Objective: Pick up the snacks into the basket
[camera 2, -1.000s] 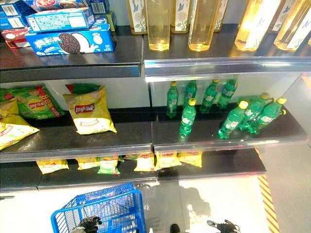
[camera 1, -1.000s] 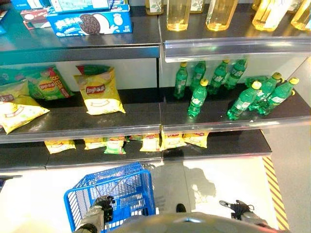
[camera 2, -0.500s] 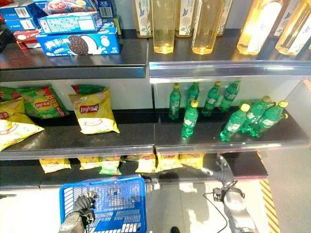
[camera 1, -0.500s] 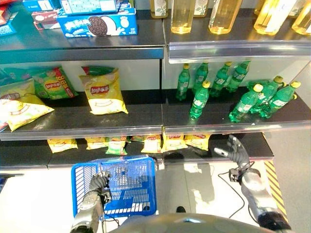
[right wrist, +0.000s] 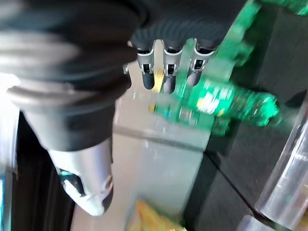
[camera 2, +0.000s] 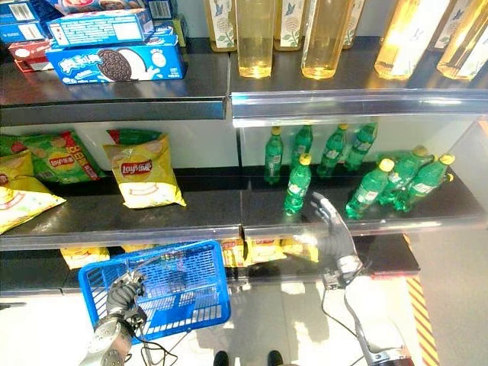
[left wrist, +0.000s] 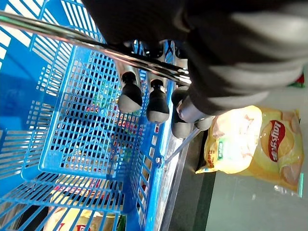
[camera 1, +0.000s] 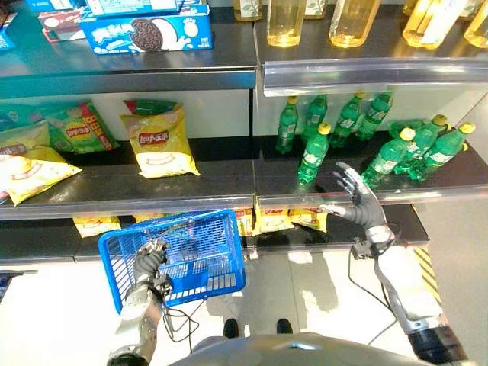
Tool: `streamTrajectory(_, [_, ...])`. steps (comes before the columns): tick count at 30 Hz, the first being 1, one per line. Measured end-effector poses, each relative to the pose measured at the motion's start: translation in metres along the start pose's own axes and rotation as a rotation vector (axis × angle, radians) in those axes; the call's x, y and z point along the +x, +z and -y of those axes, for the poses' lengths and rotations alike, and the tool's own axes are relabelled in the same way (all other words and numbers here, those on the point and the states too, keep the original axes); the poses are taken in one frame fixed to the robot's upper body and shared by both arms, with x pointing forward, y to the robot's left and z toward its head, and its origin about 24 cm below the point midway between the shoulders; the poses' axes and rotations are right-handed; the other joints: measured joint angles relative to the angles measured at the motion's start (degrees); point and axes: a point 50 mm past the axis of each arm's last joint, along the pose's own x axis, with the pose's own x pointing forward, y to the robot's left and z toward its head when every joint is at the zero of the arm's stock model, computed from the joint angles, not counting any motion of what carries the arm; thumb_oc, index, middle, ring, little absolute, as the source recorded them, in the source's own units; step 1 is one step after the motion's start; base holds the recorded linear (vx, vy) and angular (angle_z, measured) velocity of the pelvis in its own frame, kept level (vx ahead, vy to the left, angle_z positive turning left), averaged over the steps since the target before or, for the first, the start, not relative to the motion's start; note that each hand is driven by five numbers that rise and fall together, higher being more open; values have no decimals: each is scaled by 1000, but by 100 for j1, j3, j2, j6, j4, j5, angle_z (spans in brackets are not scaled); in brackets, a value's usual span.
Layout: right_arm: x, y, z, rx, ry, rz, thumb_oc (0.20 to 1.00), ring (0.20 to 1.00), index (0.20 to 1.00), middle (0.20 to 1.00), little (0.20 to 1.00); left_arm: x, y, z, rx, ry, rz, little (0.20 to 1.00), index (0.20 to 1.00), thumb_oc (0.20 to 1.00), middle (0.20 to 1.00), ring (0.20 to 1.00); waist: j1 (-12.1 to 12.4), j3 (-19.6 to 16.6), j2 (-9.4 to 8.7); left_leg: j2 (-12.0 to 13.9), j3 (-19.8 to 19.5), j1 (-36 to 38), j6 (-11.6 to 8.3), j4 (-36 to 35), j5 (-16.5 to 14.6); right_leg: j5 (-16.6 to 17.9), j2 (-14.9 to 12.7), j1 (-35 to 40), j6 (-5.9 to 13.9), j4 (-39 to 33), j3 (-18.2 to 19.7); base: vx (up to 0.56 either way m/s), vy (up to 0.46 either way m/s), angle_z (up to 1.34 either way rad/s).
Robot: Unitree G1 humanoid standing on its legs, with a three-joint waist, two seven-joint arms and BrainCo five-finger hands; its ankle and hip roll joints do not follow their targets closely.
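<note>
My left hand [camera 1: 150,259] is shut on the metal handle [left wrist: 96,45] of a blue mesh basket [camera 1: 183,252], which hangs in front of the lowest shelf. A yellow chip bag [camera 1: 158,141] leans upright on the middle shelf, with a green bag [camera 1: 72,130] and another yellow bag [camera 1: 30,169] further left. Small yellow snack bags [camera 1: 271,219] lie on the lowest shelf beside the basket. My right hand [camera 1: 354,200] is open with fingers [right wrist: 166,67] spread, raised at the middle shelf's front edge near the green bottles [right wrist: 216,103], holding nothing.
Cookie boxes [camera 1: 145,34] and tall bottles of yellow liquid [camera 1: 282,19] fill the top shelf. Several green soda bottles [camera 1: 313,152] stand and lie on the right half of the middle shelf. Yellow-black striped tape [camera 1: 423,267] marks the floor at right.
The left hand has lifted the basket up and toward the shelves. The right hand has risen from the lowest shelf's level to the middle shelf's edge.
</note>
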Motion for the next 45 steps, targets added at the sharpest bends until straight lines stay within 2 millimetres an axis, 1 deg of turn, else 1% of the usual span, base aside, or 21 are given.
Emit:
streamTrajectory(4, [17, -8, -1, -55, 25, -36, 1000, 1000, 1000, 1000, 1000, 0, 5, 1, -6, -9, 20, 200, 200, 200, 200, 200, 299, 75, -117, -17, -274, -140, -46, 3, 80, -37, 1, -18, 9, 2, -266, -7, -49, 37])
streamTrajectory(6, [20, -8, -1, -66, 30, -37, 1000, 1000, 1000, 1000, 1000, 1, 9, 2, -4, -17, 36, 200, 200, 200, 200, 200, 301, 104, -163, -29, -413, -217, -59, 3, 88, -80, -3, -23, -4, -1, -373, -6, -66, 55])
streamTrajectory(7, [26, -4, -4, -78, 49, -25, 1000, 1000, 1000, 1000, 1000, 0, 10, -1, 7, -14, 38, 200, 200, 200, 200, 200, 521, 137, -193, -39, -520, -242, -72, 5, 131, -89, 4, -4, -23, 2, -431, -25, -51, 35])
streamTrajectory(8, [29, -2, -5, -87, 58, -14, 1000, 1000, 1000, 1000, 1000, 1, 11, -1, 10, -15, 42, 200, 200, 200, 200, 200, 515, 154, -222, -38, -534, -254, -73, 6, 133, -88, 3, -17, -27, 1, -433, -5, -69, 42])
streamTrajectory(9, [34, 2, -4, -91, 54, 0, 1000, 1000, 1000, 1000, 1000, 2, 15, -1, 19, -24, 53, 200, 200, 200, 200, 200, 701, 199, -248, -66, -698, -306, -94, 7, 181, -115, 2, 7, -31, 1, -613, 13, -47, 61])
streamTrajectory(10, [38, 2, -2, -95, 50, -3, 1000, 1000, 1000, 1000, 1000, 3, 17, -1, 25, -35, 57, 200, 200, 200, 200, 200, 726, 199, -274, -89, -853, -371, -99, 7, 206, -143, -9, 7, -30, 1, -763, 13, -47, 77])
streamTrajectory(14, [48, 2, 0, -92, 35, -15, 1000, 1000, 1000, 1000, 1000, 2, 18, -4, 37, -35, 61, 200, 200, 200, 200, 200, 1072, 243, -331, -140, -1059, -431, -108, 8, 264, -215, -11, 62, -16, 0, -914, -30, -29, 48])
streamTrajectory(17, [58, -6, 1, -50, -9, -63, 1000, 1000, 1000, 1000, 1000, 2, 28, -2, 60, -61, 95, 200, 200, 200, 200, 200, 1092, 315, -371, -221, -1382, -595, -130, 8, 382, -298, -45, 68, -29, -1, -1157, -131, -29, 66])
streamTrajectory(19, [70, 0, 3, -36, -34, -50, 1000, 1000, 1000, 1000, 1000, 2, 37, -1, 78, -78, 127, 200, 200, 200, 200, 200, 1115, 428, -365, -217, -1436, -731, -158, 8, 429, -312, -28, -48, -8, 1, -1175, -270, -6, 31])
streamTrajectory(20, [87, 6, -1, -2, -49, -42, 1000, 1000, 1000, 1000, 1000, 3, 44, -4, 107, -86, 147, 200, 200, 200, 200, 200, 1256, 477, -308, -180, -1425, -947, -200, 8, 477, -306, 3, -326, -20, 108, -1167, -150, 27, -2])
streamTrajectory(21, [97, 10, 0, -3, -51, -40, 1000, 1000, 1000, 1000, 1000, 3, 48, -4, 123, -96, 158, 200, 200, 200, 200, 200, 1268, 511, -271, -154, -1424, -1084, -222, 9, 493, -307, 21, -505, -23, 188, -1167, -69, 22, -11])
streamTrajectory(22, [110, 17, 9, 16, -95, -42, 1000, 1000, 1000, 1000, 1000, 6, 57, 4, 142, -131, 185, 200, 200, 200, 200, 200, 1372, 605, -189, -130, -1422, -1316, -273, 9, 539, -290, 29, -766, -34, 301, -1170, -32, -26, -2])
streamTrajectory(25, [109, 16, 21, 43, -155, -60, 1000, 1000, 1000, 1000, 1000, 7, 64, 17, 144, -182, 215, 200, 200, 200, 200, 200, 1512, 818, -57, -215, -1455, -1420, -243, 10, 709, -307, -11, -726, -14, 316, -1494, -52, -35, 44])
streamTrajectory(26, [109, 16, 22, 48, -163, -63, 1000, 1000, 1000, 1000, 1000, 6, 66, 20, 142, -193, 225, 200, 200, 200, 200, 200, 1508, 889, -73, -232, -1461, -1412, -235, 10, 718, -329, -37, -682, -12, 304, -1527, -37, -11, 85])
streamTrajectory(27, [109, 15, 28, 58, -187, -71, 1000, 1000, 1000, 1000, 1000, 7, 69, 29, 151, -233, 237, 200, 200, 200, 200, 200, 1524, 984, -70, -275, -1489, -1472, -231, 16, 758, -356, -52, -614, 11, 253, -1813, 0, 27, 75])
streamTrajectory(29, [115, 15, 35, 86, -210, -89, 1000, 1000, 1000, 1000, 1000, 8, 73, 34, 191, -279, 245, 200, 200, 200, 200, 200, 1551, 1080, -116, -297, -1518, -1510, -216, 19, 764, -412, -61, -619, -5, 283, -1867, 10, 32, 47])
streamTrajectory(32, [134, 31, 53, 134, -265, -88, 1000, 1000, 1000, 1000, 1000, 7, 84, 29, 260, -307, 269, 200, 200, 200, 200, 200, 1680, 1162, -242, -320, -1475, -1642, -243, 67, 732, -511, -112, -826, 26, 484, -1858, 0, 32, -4])
streamTrajectory(33, [143, 48, 70, 145, -314, -54, 1000, 1000, 1000, 1000, 1000, 7, 95, 30, 292, -329, 302, 200, 200, 200, 200, 200, 1691, 1232, -287, -326, -1457, -1730, -225, 105, 739, -520, -130, -943, 15, 569, -1848, 9, 29, -6])
streamTrajectory(35, [152, 67, 80, 165, -351, -9, 1000, 1000, 1000, 1000, 1000, 9, 103, 31, 307, -337, 327, 200, 200, 200, 200, 200, 1701, 1283, -361, -357, -1430, -1764, -220, 135, 743, -556, -168, -999, 26, 646, -1827, 34, 28, -2])
streamTrajectory(40, [167, 90, 91, 214, -410, 9, 1000, 1000, 1000, 1000, 1000, 11, 122, 48, 315, -391, 396, 200, 200, 200, 200, 200, 1703, 1430, -611, -408, -1307, -1797, -274, 255, 666, -572, -217, -990, 49, 635, -1770, 39, 21, -6])
streamTrajectory(45, [174, 103, 96, 209, -431, 15, 1000, 1000, 1000, 1000, 1000, 9, 119, 61, 331, -441, 394, 200, 200, 200, 200, 200, 1708, 1478, -704, -425, -1285, -1866, -247, 386, 579, -559, -204, -990, 53, 600, -1751, 50, 19, -1])
